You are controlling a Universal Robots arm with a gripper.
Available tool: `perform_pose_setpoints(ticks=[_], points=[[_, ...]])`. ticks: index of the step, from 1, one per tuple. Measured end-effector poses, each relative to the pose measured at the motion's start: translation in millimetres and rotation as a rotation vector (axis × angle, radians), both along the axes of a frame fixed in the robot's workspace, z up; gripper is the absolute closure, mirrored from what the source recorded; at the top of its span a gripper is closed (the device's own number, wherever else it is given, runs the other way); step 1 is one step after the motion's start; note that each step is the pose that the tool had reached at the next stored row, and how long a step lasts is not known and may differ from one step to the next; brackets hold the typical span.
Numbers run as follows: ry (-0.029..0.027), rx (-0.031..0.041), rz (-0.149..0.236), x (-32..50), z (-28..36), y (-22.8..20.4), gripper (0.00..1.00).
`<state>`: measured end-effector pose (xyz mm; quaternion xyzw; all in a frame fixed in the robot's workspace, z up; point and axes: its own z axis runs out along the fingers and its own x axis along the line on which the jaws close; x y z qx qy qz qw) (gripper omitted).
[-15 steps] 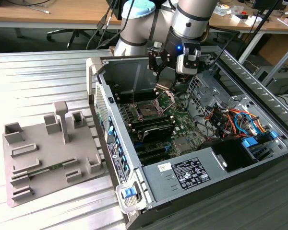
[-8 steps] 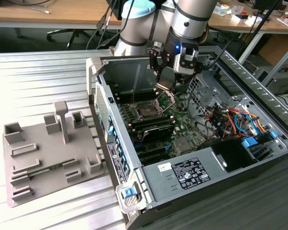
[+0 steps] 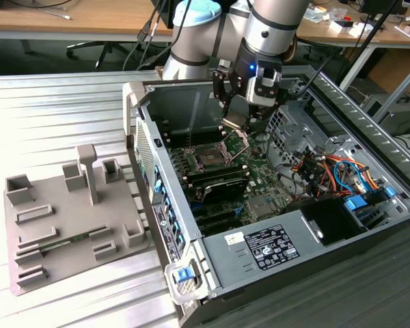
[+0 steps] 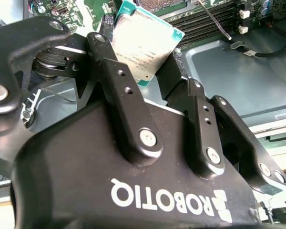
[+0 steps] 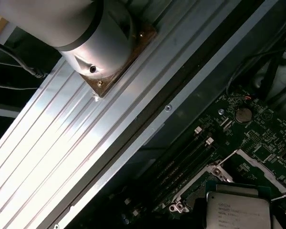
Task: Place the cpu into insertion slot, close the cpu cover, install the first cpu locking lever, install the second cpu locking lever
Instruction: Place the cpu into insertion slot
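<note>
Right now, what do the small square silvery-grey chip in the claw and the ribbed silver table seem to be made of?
The small square silvery-grey chip: a metal lid, by its matt grey sheen, on a green base, probably circuit board. The ribbed silver table: likely aluminium, by its bright reflective grooves.

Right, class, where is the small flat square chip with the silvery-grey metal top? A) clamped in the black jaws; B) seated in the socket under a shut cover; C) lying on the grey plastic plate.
A: in the second wrist view the silvery-grey square chip sits clamped between the black jaws.
</note>
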<state>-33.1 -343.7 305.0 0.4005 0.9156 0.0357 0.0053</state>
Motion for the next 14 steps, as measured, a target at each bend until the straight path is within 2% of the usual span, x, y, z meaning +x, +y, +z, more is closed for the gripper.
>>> perform_pose_setpoints(ticks=[14], points=[[0.0,0.0,-0.039,0.0,-0.2,0.0,0.45]])
